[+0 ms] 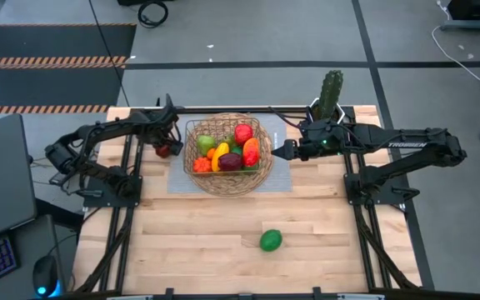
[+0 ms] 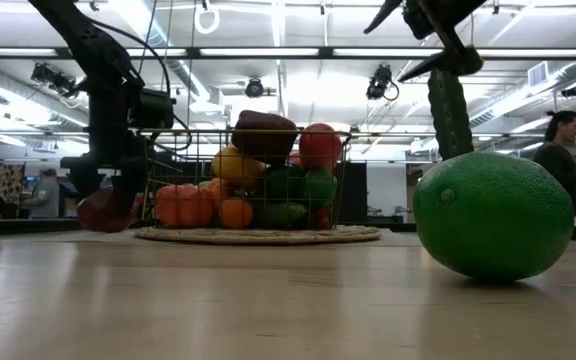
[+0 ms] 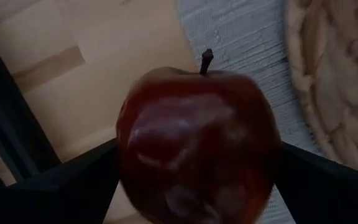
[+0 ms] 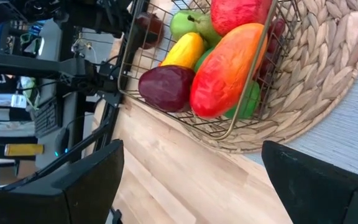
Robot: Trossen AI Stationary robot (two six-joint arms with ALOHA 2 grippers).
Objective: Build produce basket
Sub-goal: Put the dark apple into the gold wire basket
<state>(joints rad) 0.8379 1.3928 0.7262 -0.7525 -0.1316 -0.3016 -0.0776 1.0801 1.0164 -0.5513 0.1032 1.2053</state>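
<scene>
Already basket [image 1: 226,158] piled with produce [image 1: 232,150]; left fingers [image 3: 73,186] open around apple [image 3: 194,146]; right fingers [image 4: 86,180] released.

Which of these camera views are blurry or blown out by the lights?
Left wrist view: the dark red apple fills the frame, soft and out of focus. Low view: bright ceiling lights wash out the background; the nearby green lime looms oversized. High view: evenly lit.
</scene>
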